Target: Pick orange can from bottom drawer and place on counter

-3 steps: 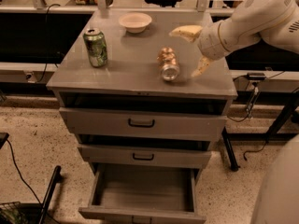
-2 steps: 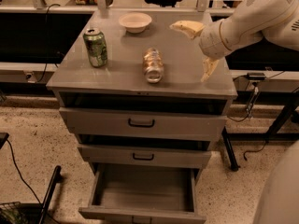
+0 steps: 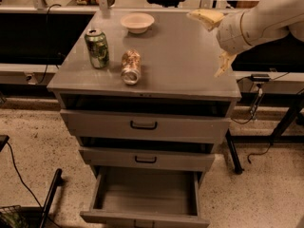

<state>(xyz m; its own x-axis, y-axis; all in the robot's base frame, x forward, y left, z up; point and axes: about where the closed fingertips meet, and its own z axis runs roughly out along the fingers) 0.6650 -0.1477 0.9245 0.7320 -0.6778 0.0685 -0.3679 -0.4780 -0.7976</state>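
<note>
The orange can (image 3: 130, 66) lies on its side on the desk (image 3: 180, 61), towards the front edge and left of the middle, with one silver end turned out to the front. Nothing is holding it. Just beside it to the left, and a touch further back, a green and white can (image 3: 97, 48) stands upright; I can see a slim gap between the two. At the back of the desk, more or less in line with the orange can, sits a small pale bowl (image 3: 137, 22).

Over on the right side of the desk is the gripper (image 3: 203, 44), well apart from the orange can. Its pale yellowish fingers (image 3: 206, 18) are spread wide and released, with nothing between them: one reaches out over the back right part of the desk, the other points down by the right edge. The white arm (image 3: 266, 18) behind it comes in from the upper right.

Below the desk, the bottom drawer (image 3: 145, 194) is pulled far out towards me, so its grey floor and side walls show. The two shallower drawers above it, the middle drawer (image 3: 145, 158) and the top drawer (image 3: 142, 125), show their fronts with dark handles, each with a dark gap over it. The cabinet stands on a speckled floor (image 3: 38, 141), where a black cable (image 3: 19, 175) trails at the left.
</note>
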